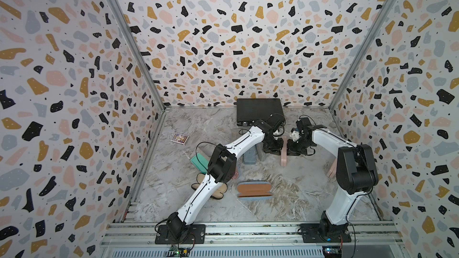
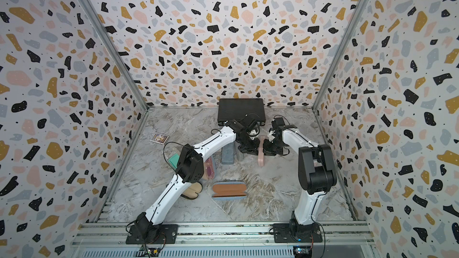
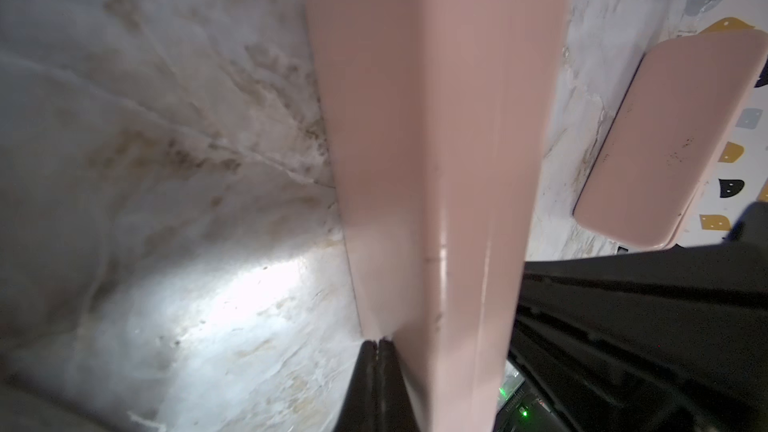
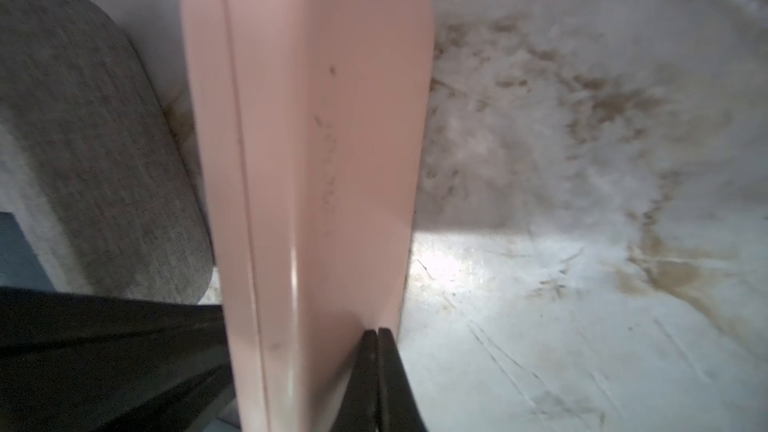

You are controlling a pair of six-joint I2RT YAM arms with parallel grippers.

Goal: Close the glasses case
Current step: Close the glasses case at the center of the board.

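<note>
The long, smooth pink glasses case stands up on its thin edge on the grey marble table, near the back, in front of the flat black box. The two arms meet there, one on each side of it. The left end effector has its two fingers pressed tight together with nothing between them. The right end effector is shut tight and empty in the same way. Each one has its closed tip right against a flat side of the pink case, so the case sits between them like the filling in a sandwich. This looks like the squeeze step, where the two halves get pushed together. In the right wrist view the line where the halves meet is only a thin crack, so the case looks shut or almost shut, but I cannot tell if it has clicked. The next move probably needs a gentle, even push from both sides, so the tall case does not tip over or slide onto the grey cloth case just beside it.
</note>
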